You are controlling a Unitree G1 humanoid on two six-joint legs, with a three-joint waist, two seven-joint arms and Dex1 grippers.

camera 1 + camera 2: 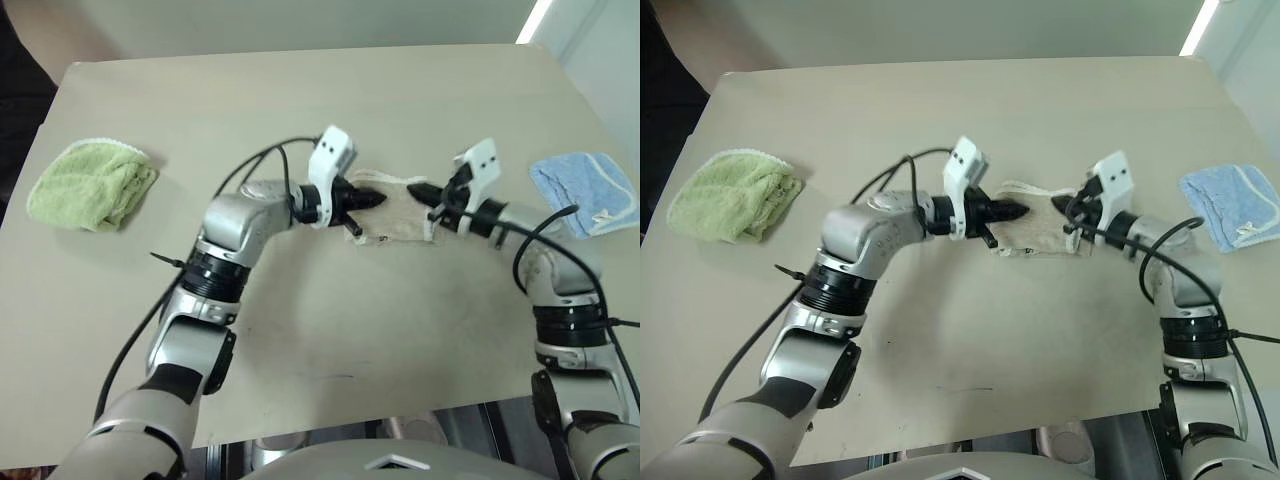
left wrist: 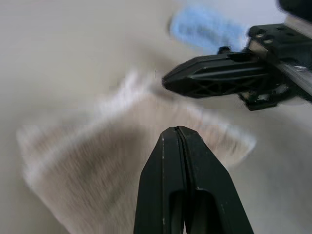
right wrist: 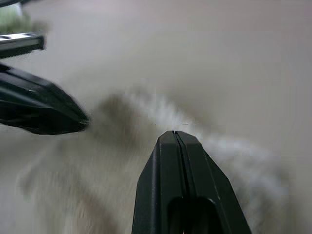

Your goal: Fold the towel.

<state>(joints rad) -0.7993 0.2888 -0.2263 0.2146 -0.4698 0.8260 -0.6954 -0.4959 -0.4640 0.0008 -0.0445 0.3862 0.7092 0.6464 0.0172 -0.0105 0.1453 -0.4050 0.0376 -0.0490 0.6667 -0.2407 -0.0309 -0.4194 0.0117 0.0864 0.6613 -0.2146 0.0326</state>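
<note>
Beige towel lies between both closed fingers, apparently ungripped, bare table all round.

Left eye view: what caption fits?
Two shut black grippers meet over a thin beige cloth towel on the table.

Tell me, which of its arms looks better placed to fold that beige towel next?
Roughly even, slightly the left. The left gripper and right gripper both hover shut over the towel, gripping nothing. The left sits nearer the cloth's middle and near edge, the right by its far corner.
</note>
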